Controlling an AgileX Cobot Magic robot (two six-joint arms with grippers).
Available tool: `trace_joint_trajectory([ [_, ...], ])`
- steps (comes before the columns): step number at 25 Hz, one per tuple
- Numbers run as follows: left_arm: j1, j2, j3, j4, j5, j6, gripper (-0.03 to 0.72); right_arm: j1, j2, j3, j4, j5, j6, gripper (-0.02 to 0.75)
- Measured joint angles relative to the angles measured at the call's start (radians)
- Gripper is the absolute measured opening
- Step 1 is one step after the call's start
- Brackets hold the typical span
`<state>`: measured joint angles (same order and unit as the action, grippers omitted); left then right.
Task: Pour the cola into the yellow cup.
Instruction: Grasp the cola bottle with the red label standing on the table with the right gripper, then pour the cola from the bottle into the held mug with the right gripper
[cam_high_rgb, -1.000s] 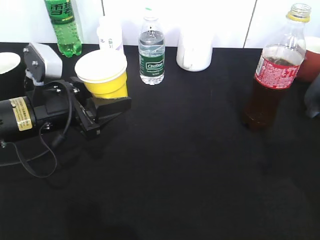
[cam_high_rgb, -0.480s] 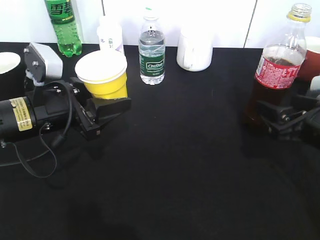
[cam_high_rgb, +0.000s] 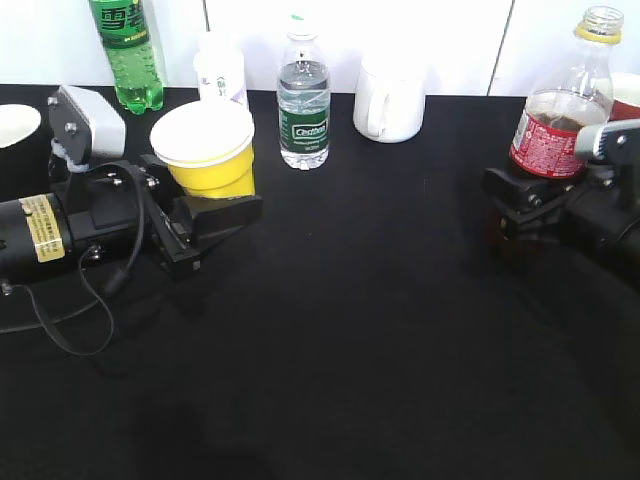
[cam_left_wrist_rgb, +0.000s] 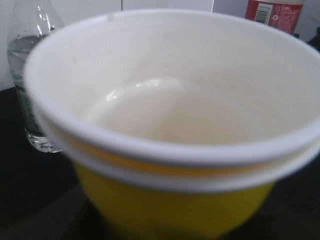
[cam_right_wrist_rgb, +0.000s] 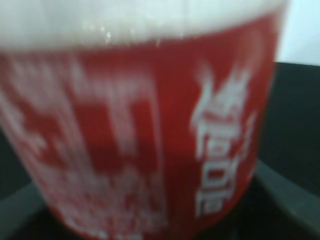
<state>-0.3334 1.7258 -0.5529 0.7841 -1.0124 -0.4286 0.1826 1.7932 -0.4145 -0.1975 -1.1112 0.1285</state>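
Cola (cam_high_rgb: 553, 130) sits inside right gripper (cam_high_rgb: 520, 195), grip unclear; left gripper (cam_high_rgb: 205, 205) clasps yellow cup (cam_high_rgb: 208, 150).

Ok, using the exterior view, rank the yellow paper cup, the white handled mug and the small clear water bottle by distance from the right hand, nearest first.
1. White handled mug, back centre, nearest the right hand.
2. Small clear water bottle, back, further left.
3. Yellow paper cup, far left, farthest.

A black bench (cam_high_rgb: 340, 340) is seen, with a water bottle (cam_high_rgb: 303, 100), white mug (cam_high_rgb: 388, 102) and green bottle (cam_high_rgb: 127, 52) standing beyond the jaws.
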Motion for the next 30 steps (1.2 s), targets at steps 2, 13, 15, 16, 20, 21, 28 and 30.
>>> trace_joint_trajectory([
  [2, 0.0, 0.0, 0.0, 0.0, 0.0, 0.0, 0.449, 0.0, 0.008, 0.0, -0.004, -0.01, 0.014, 0.527],
  [13, 0.0, 0.0, 0.0, 0.0, 0.001, 0.0, 0.449, 0.0, 0.012, 0.039, 0.003, -0.074, 0.017, 0.405],
  [15, -0.001, 0.0, 0.0, 0.025, 0.0, 0.0, 0.449, 0.0, 0.004, 0.04, 0.001, -0.066, 0.006, 0.405],
  [16, -0.012, 0.0, 0.0, 0.034, 0.0, 0.0, 0.449, 0.0, -0.012, 0.046, -0.014, -0.054, -0.02, 0.405],
  [20, -0.109, 0.0, -0.01, 0.035, 0.007, 0.0, 0.449, 0.0, -0.166, 0.048, -0.094, -0.02, -0.123, 0.405],
  [21, -0.128, 0.0, -0.024, 0.034, 0.008, -0.002, 0.449, 0.0, -0.205, 0.048, -0.104, 0.014, -0.159, 0.405],
  [28, -0.32, 0.0, -0.172, 0.026, 0.159, -0.066, 0.449, 0.0, -0.381, 0.026, -0.237, 0.234, -0.445, 0.405],
  [30, -0.371, 0.0, -0.189, 0.005, 0.208, -0.079, 0.449, 0.0, -0.386, -0.016, -0.252, 0.251, -0.491, 0.396],
])
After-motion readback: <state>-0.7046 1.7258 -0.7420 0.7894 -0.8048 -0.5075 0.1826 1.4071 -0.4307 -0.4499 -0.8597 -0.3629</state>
